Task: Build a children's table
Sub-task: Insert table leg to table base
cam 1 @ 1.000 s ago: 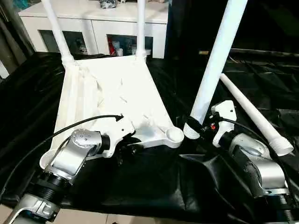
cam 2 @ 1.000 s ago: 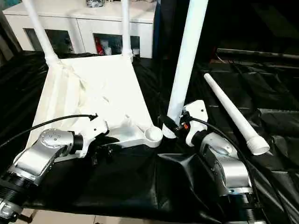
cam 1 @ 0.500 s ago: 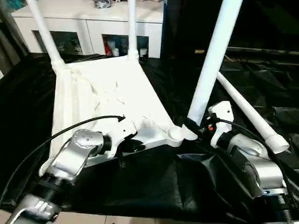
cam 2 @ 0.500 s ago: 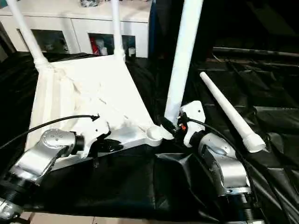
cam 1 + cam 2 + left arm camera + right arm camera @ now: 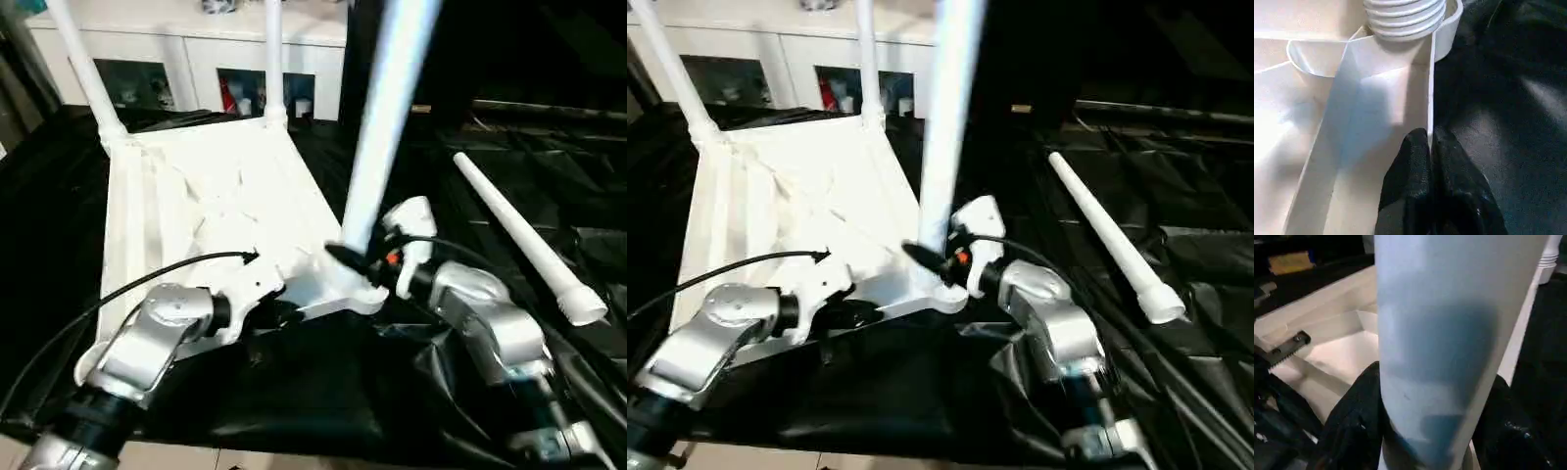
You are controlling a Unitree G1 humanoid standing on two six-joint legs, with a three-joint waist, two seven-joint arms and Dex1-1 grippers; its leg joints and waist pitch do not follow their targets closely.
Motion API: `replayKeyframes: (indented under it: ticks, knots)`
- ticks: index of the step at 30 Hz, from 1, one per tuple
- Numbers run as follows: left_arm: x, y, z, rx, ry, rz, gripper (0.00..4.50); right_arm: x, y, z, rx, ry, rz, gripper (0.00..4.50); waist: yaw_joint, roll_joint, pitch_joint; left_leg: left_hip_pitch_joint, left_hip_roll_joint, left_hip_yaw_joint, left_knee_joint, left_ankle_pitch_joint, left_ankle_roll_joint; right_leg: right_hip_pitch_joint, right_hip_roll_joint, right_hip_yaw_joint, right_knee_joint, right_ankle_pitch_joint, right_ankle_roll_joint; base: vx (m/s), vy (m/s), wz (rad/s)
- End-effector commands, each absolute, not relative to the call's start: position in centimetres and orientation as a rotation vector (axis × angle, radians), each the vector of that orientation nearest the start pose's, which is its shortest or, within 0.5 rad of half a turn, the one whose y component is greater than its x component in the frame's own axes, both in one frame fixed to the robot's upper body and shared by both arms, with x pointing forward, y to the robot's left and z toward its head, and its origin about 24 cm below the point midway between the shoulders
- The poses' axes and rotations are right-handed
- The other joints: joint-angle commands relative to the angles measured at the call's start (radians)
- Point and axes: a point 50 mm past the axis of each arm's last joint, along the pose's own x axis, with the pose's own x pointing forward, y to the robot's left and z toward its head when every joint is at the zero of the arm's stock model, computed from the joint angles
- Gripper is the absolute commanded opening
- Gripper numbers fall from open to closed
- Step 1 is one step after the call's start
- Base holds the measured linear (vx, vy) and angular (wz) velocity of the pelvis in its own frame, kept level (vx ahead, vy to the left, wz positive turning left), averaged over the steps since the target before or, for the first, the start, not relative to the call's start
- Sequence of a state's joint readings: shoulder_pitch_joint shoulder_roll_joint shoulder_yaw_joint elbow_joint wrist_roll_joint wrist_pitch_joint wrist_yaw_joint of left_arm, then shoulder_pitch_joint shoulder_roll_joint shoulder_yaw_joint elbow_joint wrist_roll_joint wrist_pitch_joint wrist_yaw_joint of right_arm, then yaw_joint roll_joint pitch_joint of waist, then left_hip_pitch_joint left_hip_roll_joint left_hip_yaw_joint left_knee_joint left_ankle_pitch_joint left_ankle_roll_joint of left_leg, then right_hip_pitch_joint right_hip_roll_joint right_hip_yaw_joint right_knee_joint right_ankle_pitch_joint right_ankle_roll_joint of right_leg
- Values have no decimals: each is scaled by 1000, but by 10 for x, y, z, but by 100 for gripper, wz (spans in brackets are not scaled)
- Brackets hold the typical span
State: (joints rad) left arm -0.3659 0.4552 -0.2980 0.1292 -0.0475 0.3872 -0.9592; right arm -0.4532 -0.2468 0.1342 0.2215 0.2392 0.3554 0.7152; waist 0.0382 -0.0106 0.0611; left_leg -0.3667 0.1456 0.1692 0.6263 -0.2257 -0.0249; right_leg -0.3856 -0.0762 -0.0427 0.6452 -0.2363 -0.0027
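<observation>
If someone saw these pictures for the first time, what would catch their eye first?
The right gripper holds a tall white leg upright at the near right corner socket of the upturned tabletop. The left gripper pinches the tabletop's near rim. A spare leg lies on the black sheet to the right.

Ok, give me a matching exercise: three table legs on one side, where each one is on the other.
1. Leg in the right gripper
2. Loose leg
3. Far left leg

A. Lying on the black sheet
B. Standing in the tabletop's far corner
C. Held upright over the near corner socket

Pairs: 1-C, 2-A, 3-B
</observation>
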Motion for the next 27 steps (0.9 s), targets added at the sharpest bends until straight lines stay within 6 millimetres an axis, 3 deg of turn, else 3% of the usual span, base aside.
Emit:
replayKeyframes:
  ticks: [1,8,9,11,17,27]
  knots:
    - [292,142,66,370,389,-1070,0,317,-123,79,-40,246,874,191,6,-9,-62,6,78,-24,-82,-18,67,51,-81,52,-66,39,-297,0,0,0]
    - [295,143,67,383,374,-1080,0,322,-135,82,-46,251,852,191,6,-6,-61,7,79,-23,-82,-48,55,48,-81,52,-71,-3,-294,0,0,0]
    - [295,143,67,384,373,-1082,0,322,-136,83,-36,252,850,191,6,0,-61,8,79,-23,-83,-53,52,47,-80,52,-71,-3,-294,0,0,0]
    - [296,142,67,386,371,-1089,0,321,-137,81,-28,266,858,191,5,-3,-61,6,79,-24,-84,-62,48,49,-80,51,-72,-8,-294,0,0,0]
    - [297,141,67,388,368,-1105,0,319,-135,72,-11,307,874,191,6,0,-63,7,79,-24,-83,-54,49,49,-80,51,-70,17,-302,0,0,0]
    - [299,137,68,381,356,-1122,0,329,-135,68,116,280,826,191,5,2,-61,8,81,-24,-86,-88,31,47,-82,52,-75,-27,-303,0,0,0]
